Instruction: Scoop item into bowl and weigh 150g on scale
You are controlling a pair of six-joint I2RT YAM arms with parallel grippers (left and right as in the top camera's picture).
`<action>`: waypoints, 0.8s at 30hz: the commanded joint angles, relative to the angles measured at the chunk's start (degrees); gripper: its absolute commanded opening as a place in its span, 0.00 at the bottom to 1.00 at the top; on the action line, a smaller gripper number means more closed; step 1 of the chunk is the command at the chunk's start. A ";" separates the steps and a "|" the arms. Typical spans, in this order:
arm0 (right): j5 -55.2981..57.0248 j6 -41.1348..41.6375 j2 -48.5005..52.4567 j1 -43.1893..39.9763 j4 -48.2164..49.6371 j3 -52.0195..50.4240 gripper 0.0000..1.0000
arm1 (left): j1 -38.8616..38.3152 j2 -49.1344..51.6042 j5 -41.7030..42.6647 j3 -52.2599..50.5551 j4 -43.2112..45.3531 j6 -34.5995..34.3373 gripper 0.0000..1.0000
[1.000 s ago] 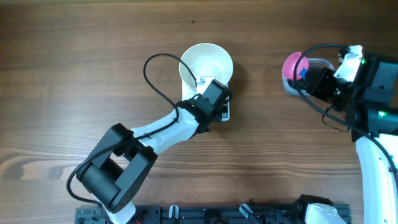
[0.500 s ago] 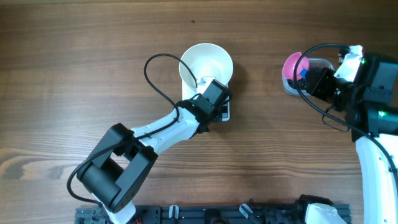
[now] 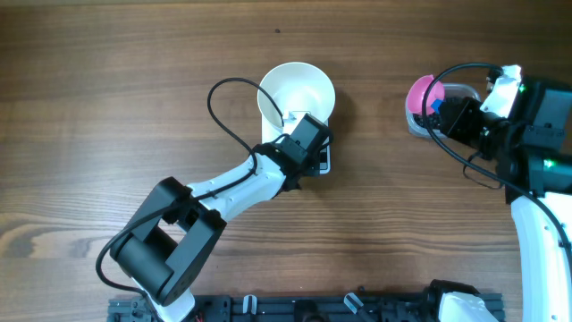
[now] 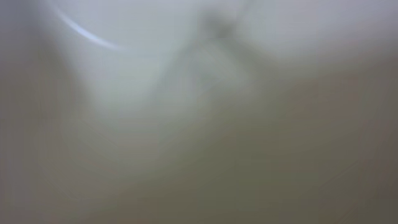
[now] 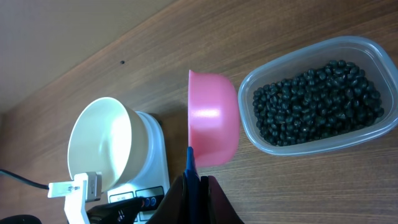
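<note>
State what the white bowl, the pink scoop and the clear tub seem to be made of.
White bowl: probably glazed ceramic or glossy plastic; smooth, shiny. Pink scoop: likely plastic; uniform colour, soft highlight. Clear tub: transparent plastic; the beans show through its wall.

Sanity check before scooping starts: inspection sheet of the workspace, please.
Surface: wooden table, one small dark speck.
Job's things: white bowl sits on the scale, no beans seen in it; black beans fill the clear tub; pink scoop beside the tub.
Clutter: nothing seen.
Grippers: left gripper shut at the scale's buttons, in front of the bowl; cannot tell whether it grips anything, its wrist view is a blur. Right gripper shut on the scoop's blue handle.
Cables: black cable loop off the left arm, beside the bowl; black cable along the right arm.
Surroundings: black frame at the table's near edge.
</note>
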 commanded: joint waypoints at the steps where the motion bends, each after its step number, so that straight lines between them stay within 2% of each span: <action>1: 0.61 -0.92 0.33 -0.13 -0.07 1.07 0.04 | 0.09 3.04 2.69 -0.87 -1.75 0.68 0.04; 11: 0.61 -0.94 0.33 -0.13 0.02 1.07 0.04 | 0.15 1.79 2.67 -0.68 -2.58 0.72 0.04; 16: 0.59 -0.94 0.33 -0.13 0.33 1.07 0.04 | 0.09 -9.14 2.82 -0.63 -4.79 0.90 0.04; 24: 0.61 -1.14 0.33 -0.13 0.33 1.07 0.04 | 0.46 -22.43 3.37 -0.63 -13.62 0.87 0.04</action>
